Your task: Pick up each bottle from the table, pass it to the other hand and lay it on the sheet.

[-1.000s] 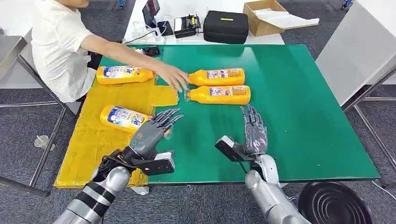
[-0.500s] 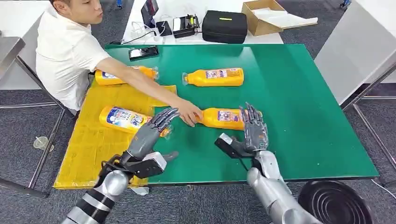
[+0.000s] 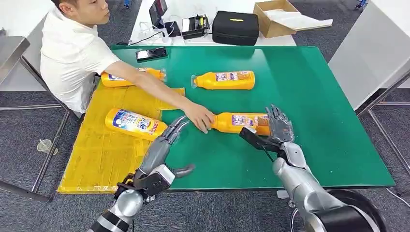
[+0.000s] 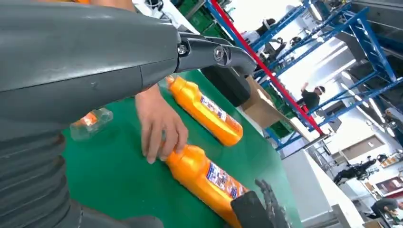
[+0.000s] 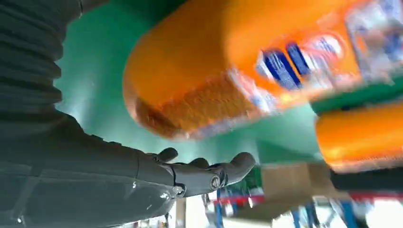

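Green matting covers the counter (image 3: 309,96), with a yellow sheet (image 3: 104,145) over its left end and grey carpet around. Two orange bottles (image 3: 135,123) lie on the sheet, a third (image 3: 225,80) on the green farther back. A person's hand (image 3: 200,116) holds the neck of the nearest bottle (image 3: 239,123); my right hand (image 3: 278,128), fingers spread, is at its base. My left hand (image 3: 162,145) hovers spread, holding nothing. Behind stand a black case (image 3: 235,28) and a cardboard box (image 3: 278,17).

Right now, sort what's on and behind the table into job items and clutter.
Job items:
orange bottle by the right hand
orange bottle farther back on the green table
two orange bottles on the yellow sheet
yellow sheet

Clutter:
black phone
black zip case
open cardboard box
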Robot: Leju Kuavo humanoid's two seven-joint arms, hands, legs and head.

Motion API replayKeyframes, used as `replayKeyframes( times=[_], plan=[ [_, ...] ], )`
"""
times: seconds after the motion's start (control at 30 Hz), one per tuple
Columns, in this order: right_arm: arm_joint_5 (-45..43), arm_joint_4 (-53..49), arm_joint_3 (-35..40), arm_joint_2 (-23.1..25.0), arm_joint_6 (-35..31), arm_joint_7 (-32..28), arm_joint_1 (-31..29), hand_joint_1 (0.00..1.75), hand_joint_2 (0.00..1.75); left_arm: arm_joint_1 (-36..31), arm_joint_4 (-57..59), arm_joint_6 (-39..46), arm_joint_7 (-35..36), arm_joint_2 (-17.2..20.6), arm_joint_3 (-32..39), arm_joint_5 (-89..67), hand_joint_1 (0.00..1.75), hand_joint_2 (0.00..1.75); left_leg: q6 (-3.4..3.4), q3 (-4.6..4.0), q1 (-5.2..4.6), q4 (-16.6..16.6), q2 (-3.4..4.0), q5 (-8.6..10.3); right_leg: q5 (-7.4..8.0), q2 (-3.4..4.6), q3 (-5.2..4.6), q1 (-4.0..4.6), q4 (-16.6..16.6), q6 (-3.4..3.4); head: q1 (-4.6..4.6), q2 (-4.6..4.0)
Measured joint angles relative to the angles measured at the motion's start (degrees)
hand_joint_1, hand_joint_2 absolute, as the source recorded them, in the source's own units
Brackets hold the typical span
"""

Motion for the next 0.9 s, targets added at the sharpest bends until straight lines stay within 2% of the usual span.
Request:
replayKeyframes(
  times=[0.13, 0.3, 0.33, 0.37, 0.57, 0.63, 0.67, 0.9],
  plan=[
    [0.98, 1.31, 0.41, -0.04, 4.38, 1.53, -1.45, 0.00, 1.75, -0.02, 0.02, 0.39, 0.13, 0.00, -0.26, 0.09, 0.00, 1.75, 0.00, 0.01, -0.01, 0.00, 0.02, 0.00, 0.00, 0.01, 0.00, -0.02, -0.01, 0.00, 0.00, 0.00],
    [0.83, 2.14, 0.50, -0.13, 6.55, 0.56, -2.46, 0.00, 1.75, -0.02, 0.02, 0.55, 0.11, 0.02, -0.72, 0.17, 0.00, 1.75, 0.00, 0.01, -0.01, 0.00, 0.01, 0.00, 0.01, 0.00, 0.01, -0.01, -0.01, 0.00, 0.00, 0.00],
    [0.44, 2.27, 0.50, -0.13, 7.33, -0.15, -2.61, 0.07, 1.75, -0.03, 0.02, 0.55, -0.02, 0.02, -0.74, 0.28, 0.00, 1.75, 0.01, 0.01, -0.01, 0.00, 0.02, 0.00, 0.01, 0.00, 0.01, 0.00, -0.01, 0.00, 0.00, 0.00],
    [-0.04, 2.42, 0.50, -0.13, 8.16, -0.70, -2.79, 1.22, 1.75, -0.07, 0.02, 0.55, -0.20, 0.00, -0.76, 0.43, 0.00, 1.75, 0.01, 0.02, -0.01, 0.00, 0.02, 0.00, 0.01, 0.01, 0.01, 0.00, 0.00, 0.00, 0.00, 0.00],
    [-1.16, 3.10, 0.50, -0.13, 10.51, -2.80, -3.24, 1.22, 1.75, -0.20, 0.02, 0.57, -1.09, -0.02, -1.18, 0.68, 0.00, 1.75, 0.00, 0.04, 0.00, 0.00, 0.02, 0.00, 0.00, 0.01, 0.01, 0.01, 0.00, 0.00, 0.00, 0.00],
    [-1.18, 3.21, 0.50, -0.13, 10.57, -3.00, -3.49, 1.71, 1.75, -0.22, 0.02, 0.57, -1.16, -0.02, -1.25, 0.70, 0.00, 1.75, 0.00, 0.04, 0.00, 0.00, 0.03, 0.00, 0.00, 0.01, 0.01, 0.01, -0.01, 0.00, 0.00, 0.00],
    [-1.18, 3.28, 0.50, -0.13, 10.59, -3.06, -3.60, 1.75, 1.75, -0.24, 0.02, 0.57, -1.18, -0.02, -1.29, 0.70, 0.00, 1.75, 0.00, 0.04, 0.00, 0.00, 0.03, 0.00, 0.00, 0.01, 0.02, 0.01, -0.01, 0.00, 0.00, 0.00],
    [-1.88, 3.67, 0.55, -0.11, 11.05, -5.09, -4.12, 1.75, 1.75, -0.30, 0.04, 0.70, -1.62, -0.11, -1.60, 1.46, 0.00, 1.75, 0.01, 0.06, 0.00, 0.00, 0.03, 0.00, 0.01, 0.01, 0.04, 0.00, -0.01, 0.00, 0.00, 0.00]
  ],
)
